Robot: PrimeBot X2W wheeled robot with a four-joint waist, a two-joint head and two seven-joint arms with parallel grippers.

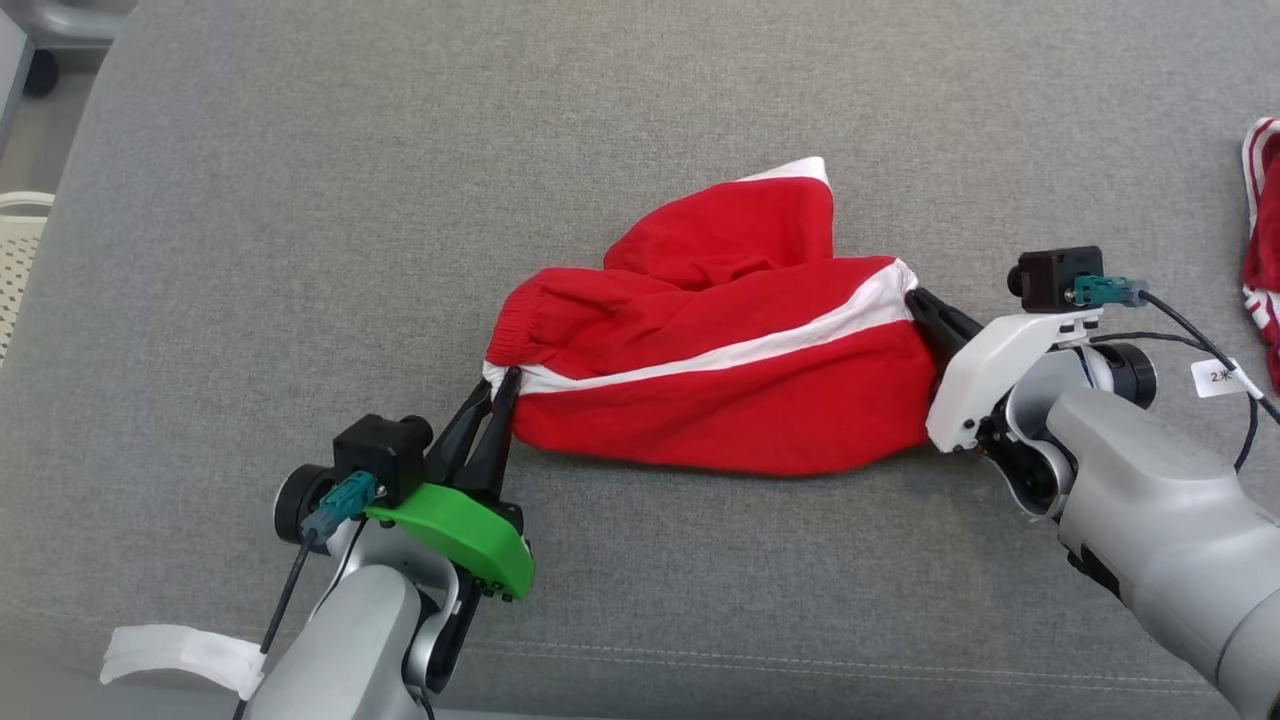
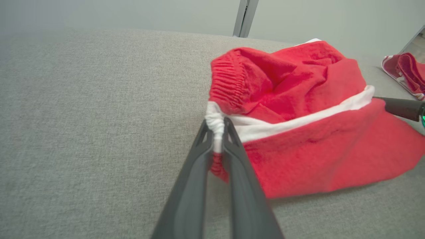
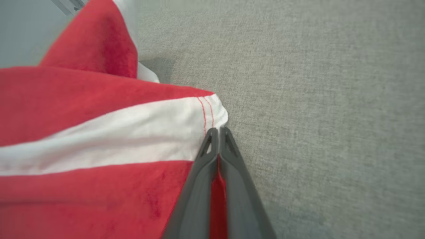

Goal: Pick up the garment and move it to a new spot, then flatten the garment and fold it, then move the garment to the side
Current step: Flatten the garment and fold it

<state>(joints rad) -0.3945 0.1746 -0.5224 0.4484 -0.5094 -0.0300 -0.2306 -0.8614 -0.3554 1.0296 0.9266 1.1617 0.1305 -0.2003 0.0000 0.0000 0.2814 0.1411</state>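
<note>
- Both tools are on the garment [image 1: 720, 390]. I read this as the flatten step, with nothing folded yet.
- Left tool [image 1: 503, 378] is clamped on the waistband end, right on the bunched white stripe. My left wrist cam shows cloth pinched between the fingers [image 2: 232, 139].
- Right tool [image 1: 912, 295] is clamped on the hem end of the same stripe, with red cloth visible between its closed fingers [image 3: 229, 156].
- The garment sits about mid-cushion [image 1: 300, 200], a bit nearer the front edge than the back and well clear of the left and right edges.
- I can't tell from here whether the move to a new spot is done.
- Left to do, in my judgement: pull it flat, fold it, shift it to the side.
- It looks like red shorts with a white side stripe and a ribbed elastic waistband.
- The front leg is fairly smooth and lies between the tools. The other leg is rucked up behind it toward the back edge, creased, with a white hem showing.
- A second red-and-white garment [image 1: 1262, 220] lies at the right edge, well apart.
</note>
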